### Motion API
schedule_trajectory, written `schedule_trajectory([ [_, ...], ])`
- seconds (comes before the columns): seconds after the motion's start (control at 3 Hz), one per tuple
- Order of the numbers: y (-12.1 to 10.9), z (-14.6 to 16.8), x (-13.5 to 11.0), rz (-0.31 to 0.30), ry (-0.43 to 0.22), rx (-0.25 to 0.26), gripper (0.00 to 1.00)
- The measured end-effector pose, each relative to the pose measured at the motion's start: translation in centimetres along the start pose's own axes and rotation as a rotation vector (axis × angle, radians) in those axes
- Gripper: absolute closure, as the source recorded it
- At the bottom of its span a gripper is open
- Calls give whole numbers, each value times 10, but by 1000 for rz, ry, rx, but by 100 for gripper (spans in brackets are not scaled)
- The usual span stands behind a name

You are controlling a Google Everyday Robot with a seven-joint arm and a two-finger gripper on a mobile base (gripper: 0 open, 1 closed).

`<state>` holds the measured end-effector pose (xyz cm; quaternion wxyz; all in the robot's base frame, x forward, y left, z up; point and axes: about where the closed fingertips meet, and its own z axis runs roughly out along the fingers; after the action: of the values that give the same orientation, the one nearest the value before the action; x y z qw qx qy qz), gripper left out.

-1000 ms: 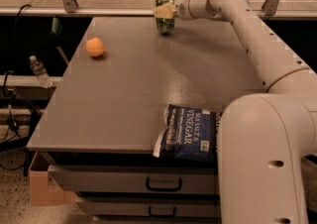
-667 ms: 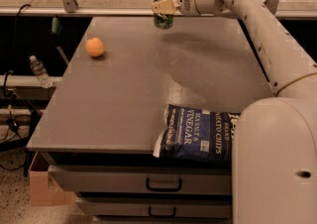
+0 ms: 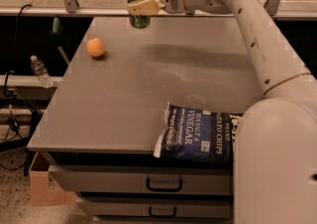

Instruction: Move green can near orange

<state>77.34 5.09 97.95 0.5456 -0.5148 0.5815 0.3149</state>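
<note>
Your end effector (image 3: pixel 142 7) is clamped on the green can (image 3: pixel 139 21), aloft over the far edge of the table (image 3: pixel 129 94), right of the orange (image 3: pixel 95 47). Land too close and you could knock the orange rolling off the left side

The grey table (image 3: pixel 124 104) has two drawers (image 3: pixel 119 181) under its front edge. A cardboard box (image 3: pixel 42 186) sits on speckled floor (image 3: pixel 12 193) at its left front corner, and a railing (image 3: pixel 49 12) runs behind it. My gripper (image 3: pixel 139 7), clasping the green can (image 3: pixel 140 21), hangs over its far edge.
</note>
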Motion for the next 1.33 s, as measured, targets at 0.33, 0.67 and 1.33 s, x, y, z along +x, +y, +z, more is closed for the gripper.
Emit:
schedule_trajectory([
  [0.33,26,25,-12,-93,-21,-109,100],
  [0.67,42,51,-9,-140,-6,-186,100],
  [1.33,55,75,19,-138,61,-264,100],
])
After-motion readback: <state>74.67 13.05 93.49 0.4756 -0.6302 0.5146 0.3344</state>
